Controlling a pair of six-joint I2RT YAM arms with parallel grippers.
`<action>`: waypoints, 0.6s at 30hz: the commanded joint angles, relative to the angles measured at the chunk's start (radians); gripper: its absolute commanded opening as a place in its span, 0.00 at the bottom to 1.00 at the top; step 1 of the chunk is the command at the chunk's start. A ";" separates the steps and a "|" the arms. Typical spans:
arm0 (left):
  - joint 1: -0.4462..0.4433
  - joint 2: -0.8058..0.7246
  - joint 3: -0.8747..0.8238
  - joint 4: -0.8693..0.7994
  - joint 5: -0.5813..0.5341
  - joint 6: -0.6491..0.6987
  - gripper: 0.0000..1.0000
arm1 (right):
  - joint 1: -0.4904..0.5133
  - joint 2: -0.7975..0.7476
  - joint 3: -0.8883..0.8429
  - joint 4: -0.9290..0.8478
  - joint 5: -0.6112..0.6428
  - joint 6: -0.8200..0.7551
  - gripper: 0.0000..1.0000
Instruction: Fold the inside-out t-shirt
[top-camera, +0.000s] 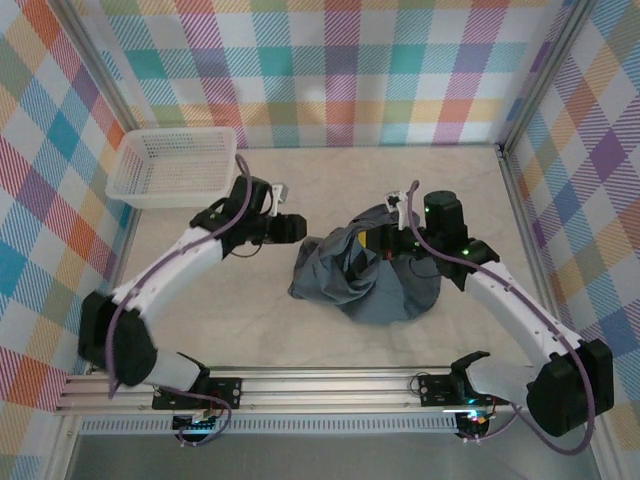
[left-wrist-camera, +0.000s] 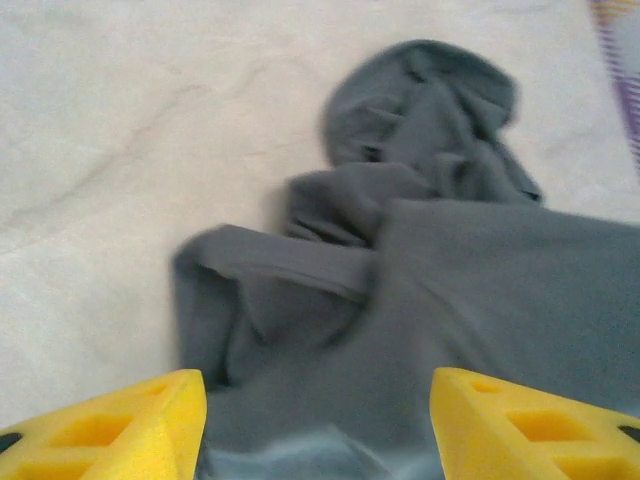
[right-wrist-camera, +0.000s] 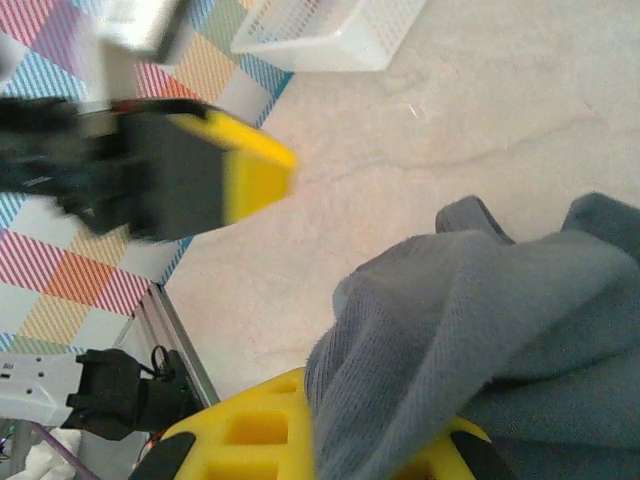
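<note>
Left gripper (top-camera: 297, 227) gapes, the crumpled t-shirt (top-camera: 345, 278) just beside it at four o'clock; right gripper (top-camera: 390, 240) pinches the shirt's twelve o'clock edge.

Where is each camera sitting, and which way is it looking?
Top external: high above and behind, looking down on the table, left arm, right arm, grey t-shirt and basket.
Left wrist: on the left arm, looking past its open left gripper at the t-shirt.
Right wrist: on the right arm, looking over the t-shirt its right gripper pinches, toward the basket.
Shared: top and right wrist both see the basket.
</note>
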 joint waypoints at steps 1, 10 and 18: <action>-0.175 -0.112 -0.050 0.063 -0.114 0.039 0.57 | -0.007 0.022 0.062 -0.015 -0.034 0.008 0.00; -0.327 0.083 -0.001 0.217 -0.370 0.124 0.69 | -0.007 0.023 0.084 -0.025 -0.069 0.044 0.00; -0.233 0.234 0.167 0.217 -0.344 0.069 0.08 | -0.008 0.023 0.102 -0.097 -0.075 0.034 0.00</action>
